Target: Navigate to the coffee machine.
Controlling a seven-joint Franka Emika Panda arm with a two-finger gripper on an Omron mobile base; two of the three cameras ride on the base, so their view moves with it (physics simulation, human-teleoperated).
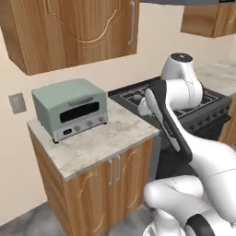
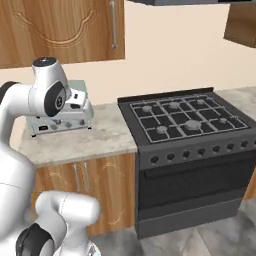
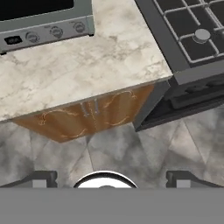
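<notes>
Both fingertips (image 3: pixel 43 178) of the gripper (image 3: pixel 112 179) stand wide apart, holding nothing, over the floor (image 3: pixel 183 140).

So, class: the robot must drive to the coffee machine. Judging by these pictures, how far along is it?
Done: little that shows. The base faces a counter bearing a pale green toaster oven, beside a black stove.
In hand: the arm is folded, the gripper hanging open over the floor by the counter.
Left: find and reach the coffee machine, which isn't at this counter.
</notes>
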